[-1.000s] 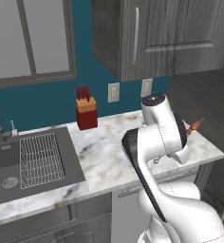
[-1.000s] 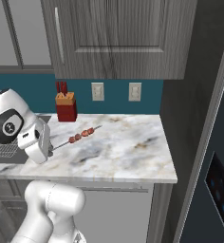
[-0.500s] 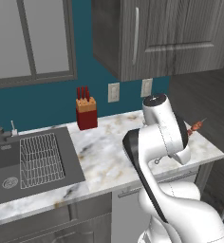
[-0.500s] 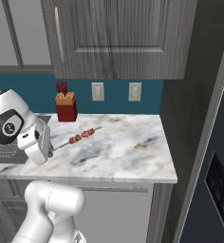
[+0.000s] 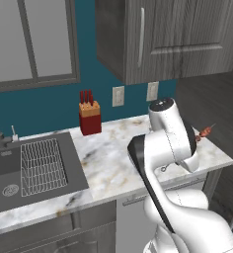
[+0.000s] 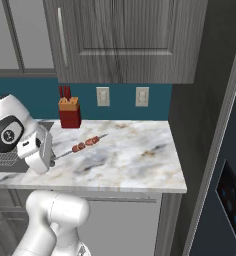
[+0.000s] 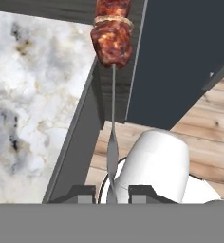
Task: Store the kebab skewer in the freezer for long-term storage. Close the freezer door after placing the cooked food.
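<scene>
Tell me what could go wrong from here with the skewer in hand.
1. The hand pinches only the thin bare end of the skewer, with the chunks far out; a fast swing might twist or slip it.
2. The freezer door stands open into the room, so carrying on could jab the skewer tip into it.

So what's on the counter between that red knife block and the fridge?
In the right base view, just bare marble counter between the knife block and the freezer; the kebab skewer hangs above, held.

A white marbled surface (image 6: 140, 155) is seen running along the teal wall. A red knife block (image 6: 69, 114) is set upright on it near the wall. A dark sink (image 5: 19, 170) is sunk into it, fitted with a wire rack (image 5: 39, 165).
</scene>
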{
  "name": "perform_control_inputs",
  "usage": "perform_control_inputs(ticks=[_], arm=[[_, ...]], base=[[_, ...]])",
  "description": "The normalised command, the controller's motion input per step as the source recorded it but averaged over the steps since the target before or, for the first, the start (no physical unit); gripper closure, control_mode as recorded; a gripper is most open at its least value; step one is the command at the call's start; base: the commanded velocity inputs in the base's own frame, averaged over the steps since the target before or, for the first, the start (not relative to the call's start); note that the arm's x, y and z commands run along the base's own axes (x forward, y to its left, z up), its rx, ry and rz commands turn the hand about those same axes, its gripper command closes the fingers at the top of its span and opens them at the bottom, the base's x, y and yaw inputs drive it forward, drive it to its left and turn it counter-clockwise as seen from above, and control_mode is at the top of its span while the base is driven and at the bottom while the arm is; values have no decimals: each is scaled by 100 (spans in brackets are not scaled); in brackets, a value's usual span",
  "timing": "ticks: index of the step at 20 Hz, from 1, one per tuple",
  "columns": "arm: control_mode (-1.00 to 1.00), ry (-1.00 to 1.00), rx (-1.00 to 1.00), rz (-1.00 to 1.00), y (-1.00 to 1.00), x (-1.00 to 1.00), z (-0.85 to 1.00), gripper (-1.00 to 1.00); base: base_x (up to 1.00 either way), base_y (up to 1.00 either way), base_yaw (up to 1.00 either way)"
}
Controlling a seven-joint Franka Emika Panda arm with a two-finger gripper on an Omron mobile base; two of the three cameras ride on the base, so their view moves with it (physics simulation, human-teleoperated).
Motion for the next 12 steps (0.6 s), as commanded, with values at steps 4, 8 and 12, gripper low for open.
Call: perform_control_inputs(ticks=[4, 8, 12], arm=[[100, 0, 0, 0, 0, -36, 0, 100], [100, 0, 0, 0, 0, 0, 0, 100], [100, 0, 0, 0, 0, 0, 0, 100]], base=[[-15, 0, 0], [-68, 0, 0], [-69, -2, 0]])
